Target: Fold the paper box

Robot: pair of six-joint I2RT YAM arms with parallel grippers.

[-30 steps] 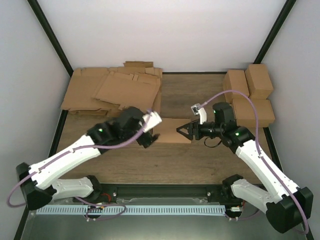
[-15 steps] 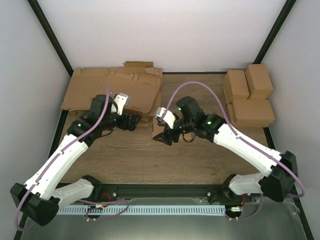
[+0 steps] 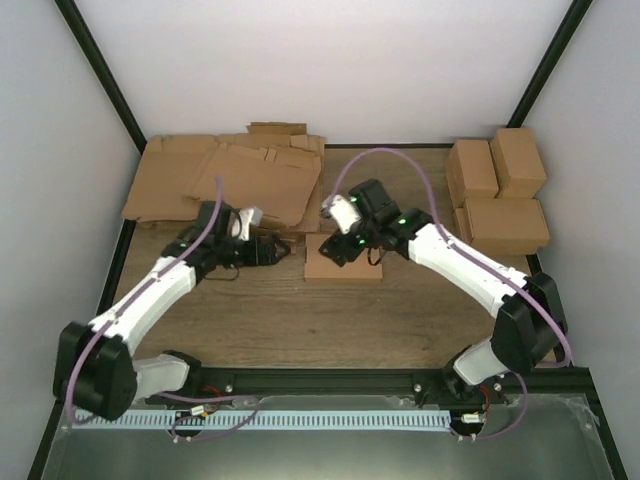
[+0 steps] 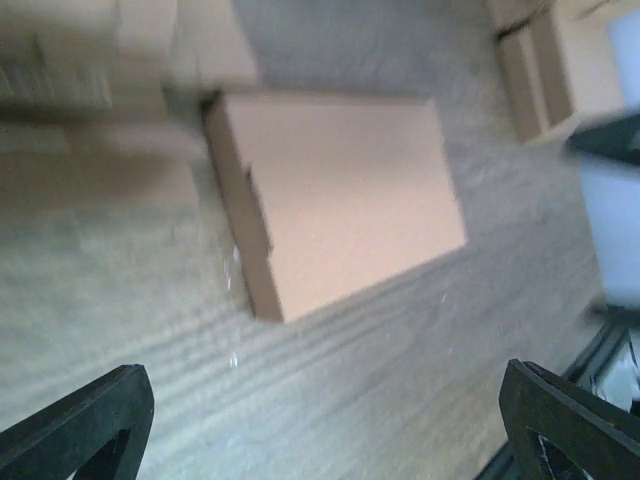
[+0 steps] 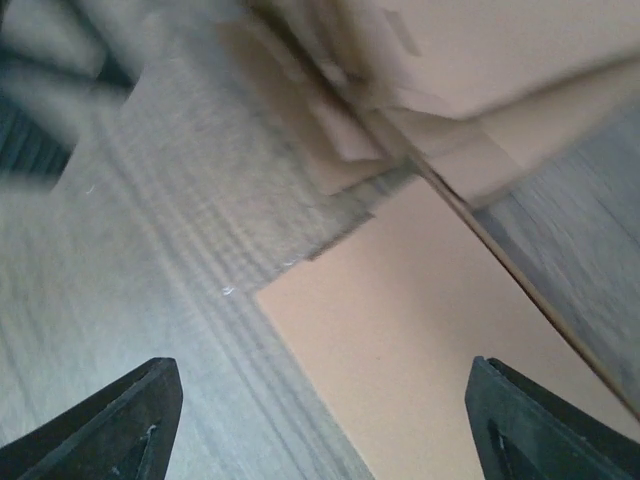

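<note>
The paper box (image 3: pixel 345 264) lies folded and closed on the wooden table (image 3: pixel 260 320) at the centre of the top view, just below the lower right corner of the heap of flat cardboard sheets (image 3: pixel 230 180) that fills the upper left. It seems to have been set apart from that heap so both arms can reach it without catching the other sheets. The left gripper (image 3: pixel 283 250) sits just to the left of the box well above the table, claw released and empty. Its wrist view shows the two fingers (image 4: pixel 85 425) spread wide at the bottom corners of the frame, with only bare wood between them and the box's near edge ahead. It would have to come down for a push or pinch on the box's left edge. The right gripper (image 3: pixel 340 250) hangs over the upper left part of the box, pointing down, claw likewise released and holding nothing. Its own view shows the fingertips far apart above the plain brown panel, with the edge of the sheets at the upper right. That picture is blurred, so whether either tip touches the cardboard cannot be told. Finished folded boxes (image 3: pixel 500 195) are stacked at the upper right of the top view, well apart from the work, presumably to keep the middle free. Folding appears done or nearly done.
</note>
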